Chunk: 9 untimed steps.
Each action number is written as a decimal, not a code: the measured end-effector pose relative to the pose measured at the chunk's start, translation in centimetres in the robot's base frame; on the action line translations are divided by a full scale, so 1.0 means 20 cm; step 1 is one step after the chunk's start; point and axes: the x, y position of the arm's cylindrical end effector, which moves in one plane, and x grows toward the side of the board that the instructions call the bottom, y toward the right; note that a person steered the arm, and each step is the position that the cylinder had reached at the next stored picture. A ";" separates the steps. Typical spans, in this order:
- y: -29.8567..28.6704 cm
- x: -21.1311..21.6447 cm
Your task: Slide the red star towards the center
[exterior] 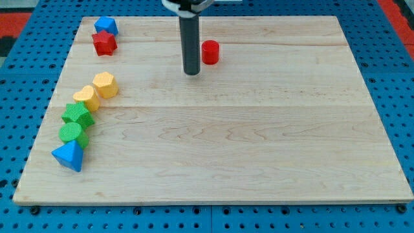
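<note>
Red star (pixel 104 43): top left, touching blue block (pixel 106 26); my tip (pixel 191 73): beside red cylinder (pixel 210 52), well apart; no claw fitted, nothing grasped; risk: off-centre push drags blue block along.

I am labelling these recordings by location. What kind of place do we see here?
Probably a robotics lab bench. A wooden board lies on a blue perforated surface, small blocks like the red star and red cylinder sit on it, and my tip rests just left of that cylinder.
</note>
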 end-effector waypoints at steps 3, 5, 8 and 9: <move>-1.17 -0.06; -1.23 -0.27; -0.46 -0.46; -0.03 -0.46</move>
